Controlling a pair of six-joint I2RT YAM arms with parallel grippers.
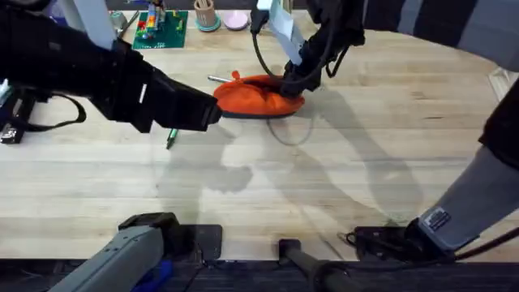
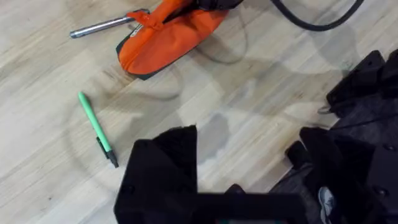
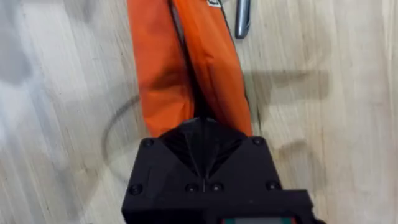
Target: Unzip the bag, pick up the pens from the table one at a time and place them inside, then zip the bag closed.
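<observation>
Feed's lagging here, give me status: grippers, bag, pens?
Right gripper shut on the bag at its zipper line. Left gripper above the table, beside the bag. Green pen and silver pen on the table.

Even bright light; soft arm shadows cross the table; the raised left arm looks sharp.

a green toy-brick board, a wooden cup.
</observation>
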